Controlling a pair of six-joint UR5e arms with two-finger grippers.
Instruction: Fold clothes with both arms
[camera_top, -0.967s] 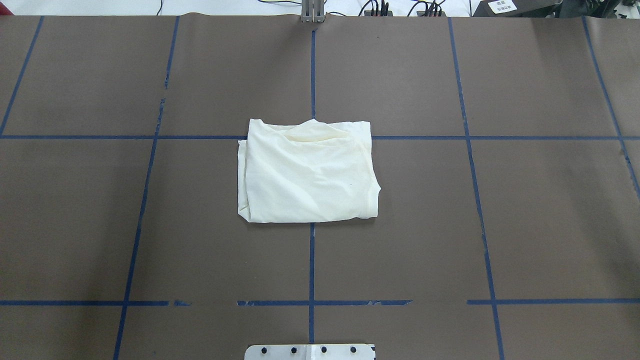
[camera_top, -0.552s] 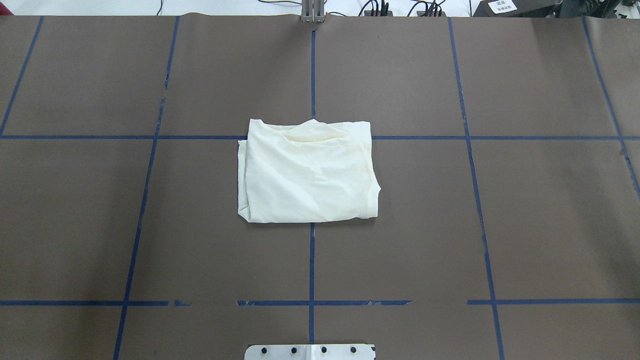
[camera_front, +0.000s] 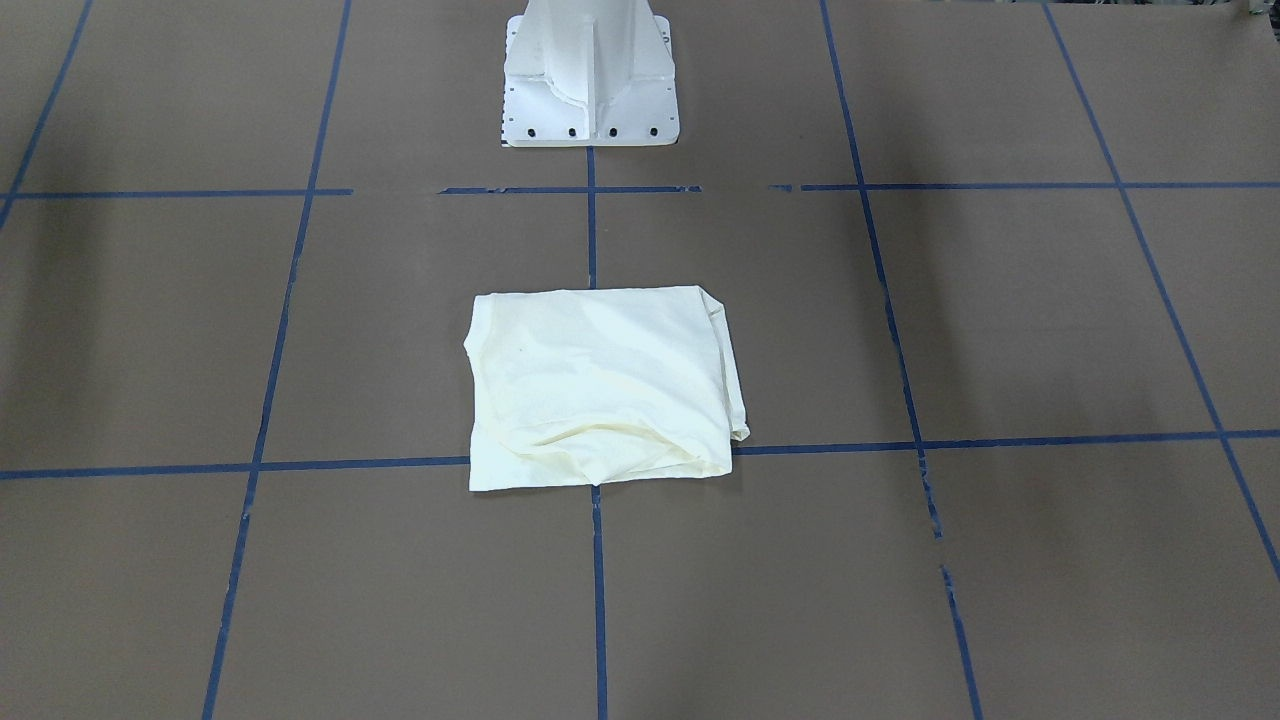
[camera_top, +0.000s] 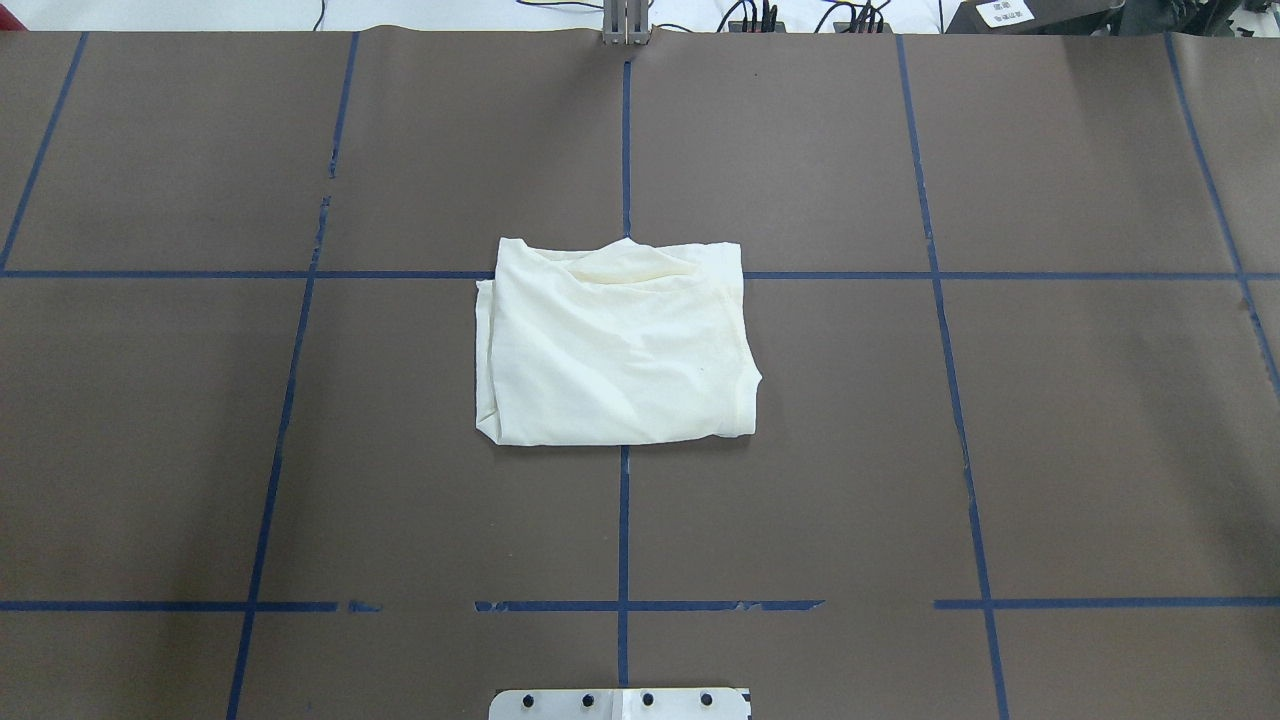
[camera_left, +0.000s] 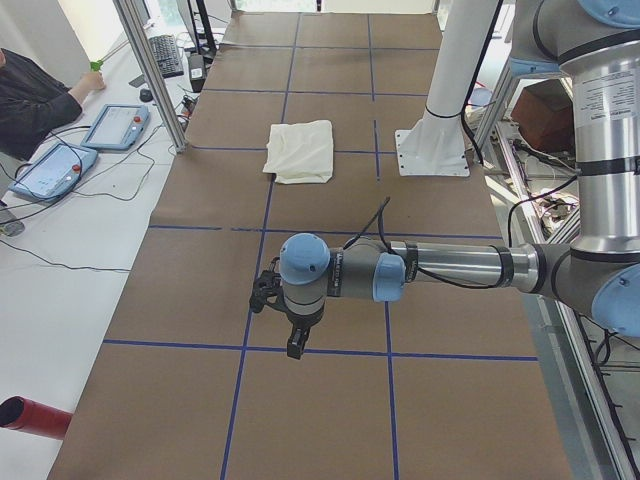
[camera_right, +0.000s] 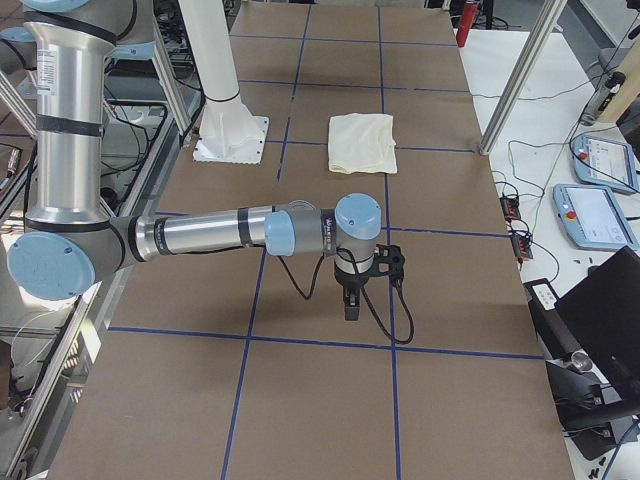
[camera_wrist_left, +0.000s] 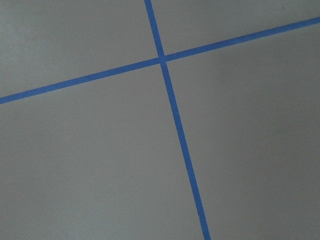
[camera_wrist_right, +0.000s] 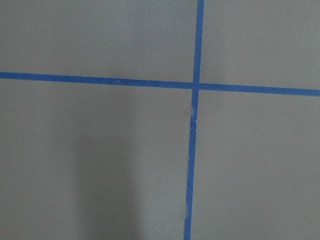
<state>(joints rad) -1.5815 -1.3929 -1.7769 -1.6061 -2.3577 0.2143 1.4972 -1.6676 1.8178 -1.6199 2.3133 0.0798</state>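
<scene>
Hanging fingers-down over the brown table (camera_top: 1050, 450), the left gripper (camera_left: 296, 347) shows only from the side, and I cannot tell whether its fingers are apart or together. The same goes for the right gripper (camera_right: 350, 308), which also points down at bare table. Each wrist camera sees nothing but table and a crossing of blue tape lines (camera_wrist_left: 161, 59).

Behind the grippers, the left arm (camera_left: 450, 265) and the right arm (camera_right: 200, 232) reach out level from the robot's side, one over each end of the table, both well apart from the shirt.

The shirt (camera_top: 615, 345) lies in the middle of the table, folded to a rough rectangle, plain cream side up. It sits on the centre tape line, and its far edge crosses a crosswise line. The near edge is straight. The far edge is rumpled, with a loose fold rising at the centre. On the overhead view's left, doubled layers show along the edge. Bare table surrounds it on every side.

The white pedestal (camera_front: 590, 70) stands near the shirt's straight edge. A person's sleeve (camera_left: 30, 100) and control tablets (camera_left: 115, 125) lie beyond the table's far side.
</scene>
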